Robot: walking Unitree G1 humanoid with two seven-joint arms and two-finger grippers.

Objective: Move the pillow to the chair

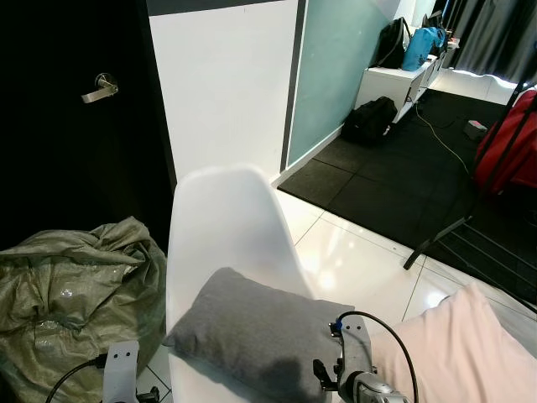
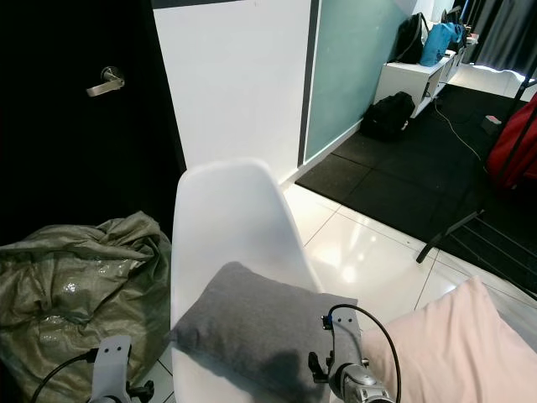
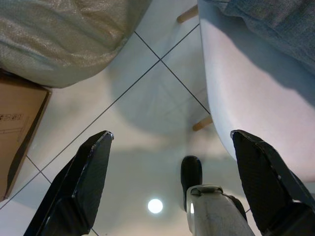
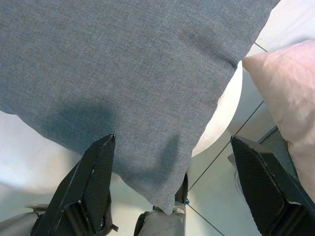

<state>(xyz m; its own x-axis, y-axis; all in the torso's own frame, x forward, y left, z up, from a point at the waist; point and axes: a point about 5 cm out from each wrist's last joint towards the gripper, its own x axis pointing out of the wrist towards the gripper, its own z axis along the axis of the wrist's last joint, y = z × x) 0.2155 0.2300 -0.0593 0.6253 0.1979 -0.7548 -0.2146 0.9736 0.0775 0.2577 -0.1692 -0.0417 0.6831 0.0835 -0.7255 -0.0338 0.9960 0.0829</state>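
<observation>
A grey pillow (image 1: 260, 332) lies flat on the seat of a white plastic chair (image 1: 222, 218), one corner hanging past the seat's front edge. My right gripper (image 4: 172, 191) hovers open above the pillow (image 4: 123, 73), its black fingers (image 4: 86, 191) spread wide and holding nothing. The right wrist (image 1: 357, 369) sits low at the pillow's near right corner. My left gripper (image 3: 172, 191) is open over the tiled floor beside the chair seat (image 3: 256, 108). The left wrist (image 1: 122, 369) is low at the chair's left.
A crumpled olive-green bag (image 1: 71, 290) lies on the floor left of the chair, a cardboard box (image 3: 17, 128) by it. A pink cushion (image 1: 461, 344) is close on the right. A dark door (image 1: 75, 117) stands behind; black mat, bags and a metal rack (image 1: 470, 210) lie far right.
</observation>
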